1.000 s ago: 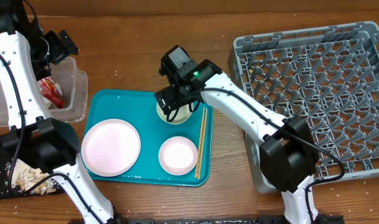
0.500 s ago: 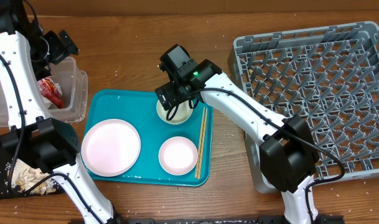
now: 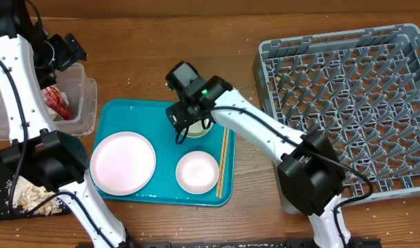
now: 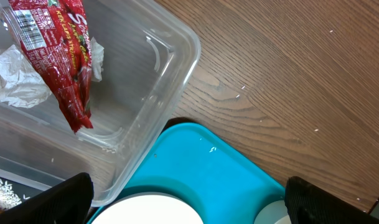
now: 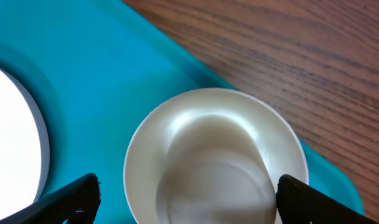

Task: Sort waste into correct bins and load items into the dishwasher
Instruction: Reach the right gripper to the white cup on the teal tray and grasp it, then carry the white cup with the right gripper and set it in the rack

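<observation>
My right gripper (image 3: 186, 124) (image 5: 195, 202) is open and hangs over a white bowl (image 3: 198, 129) (image 5: 214, 158) at the far end of the teal tray (image 3: 161, 110), one finger on each side of the rim. A pale pink plate (image 3: 123, 162), a small white dish (image 3: 197, 172) and wooden chopsticks (image 3: 223, 160) also lie on the tray. My left gripper (image 3: 63, 52) (image 4: 189, 208) is open and empty above the clear tub (image 3: 85, 103) (image 4: 170, 68), which holds the red wrapper (image 3: 56, 102) (image 4: 58, 50) and the white tissue (image 4: 15, 81). The carrot is out of view.
The grey dish rack (image 3: 347, 103) fills the right side. The black tray (image 3: 3, 180) with rice scraps (image 3: 27, 196) lies at the lower left. The right arm stretches from the front edge across the tray's right side.
My right gripper has moved left and slightly toward the front, so it now covers more of the white bowl. The left arm has not moved.
</observation>
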`<control>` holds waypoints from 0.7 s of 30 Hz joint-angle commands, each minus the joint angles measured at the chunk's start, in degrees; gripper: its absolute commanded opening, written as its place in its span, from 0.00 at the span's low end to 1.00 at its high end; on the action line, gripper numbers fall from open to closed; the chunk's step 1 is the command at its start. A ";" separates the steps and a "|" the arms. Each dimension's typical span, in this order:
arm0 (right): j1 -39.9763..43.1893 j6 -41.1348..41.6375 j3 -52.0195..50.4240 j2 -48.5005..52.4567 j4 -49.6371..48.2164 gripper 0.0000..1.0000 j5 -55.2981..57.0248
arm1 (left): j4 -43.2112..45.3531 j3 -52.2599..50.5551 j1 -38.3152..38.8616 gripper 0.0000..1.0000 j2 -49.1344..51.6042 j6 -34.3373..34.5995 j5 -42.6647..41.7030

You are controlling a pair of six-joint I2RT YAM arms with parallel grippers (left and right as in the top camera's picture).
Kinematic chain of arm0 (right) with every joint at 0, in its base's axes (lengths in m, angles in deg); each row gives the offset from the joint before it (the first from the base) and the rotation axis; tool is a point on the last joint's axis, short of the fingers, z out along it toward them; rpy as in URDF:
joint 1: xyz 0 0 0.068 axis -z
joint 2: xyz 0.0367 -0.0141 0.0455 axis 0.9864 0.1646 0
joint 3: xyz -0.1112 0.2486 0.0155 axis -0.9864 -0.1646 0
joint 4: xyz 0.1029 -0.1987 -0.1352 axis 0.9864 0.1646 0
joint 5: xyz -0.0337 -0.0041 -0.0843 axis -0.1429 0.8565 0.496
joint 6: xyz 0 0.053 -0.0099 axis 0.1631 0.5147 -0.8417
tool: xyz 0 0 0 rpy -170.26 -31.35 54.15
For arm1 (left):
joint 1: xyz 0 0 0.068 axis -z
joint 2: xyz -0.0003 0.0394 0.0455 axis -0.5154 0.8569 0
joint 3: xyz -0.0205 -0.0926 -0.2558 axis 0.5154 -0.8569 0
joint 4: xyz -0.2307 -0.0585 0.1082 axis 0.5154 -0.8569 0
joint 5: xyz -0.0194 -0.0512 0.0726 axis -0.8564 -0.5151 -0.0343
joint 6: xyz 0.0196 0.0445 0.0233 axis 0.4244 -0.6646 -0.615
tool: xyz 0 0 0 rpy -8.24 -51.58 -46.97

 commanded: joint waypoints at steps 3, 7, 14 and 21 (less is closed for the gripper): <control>-0.55 0.42 -2.21 0.94 -0.22 0.93 3.28 | 0.09 0.76 0.28 1.00 -0.52 -0.90 0.57; -0.50 0.42 -2.25 0.94 -0.33 0.88 3.28 | 0.09 0.76 0.28 1.00 -0.52 -0.87 0.57; -0.50 0.39 -2.32 1.03 -0.81 0.83 3.28 | 0.09 0.76 0.28 1.00 -0.52 -0.87 0.57; -0.50 0.42 -2.29 1.68 -0.83 0.73 3.28 | 0.09 0.76 0.28 1.00 -0.52 -0.90 0.57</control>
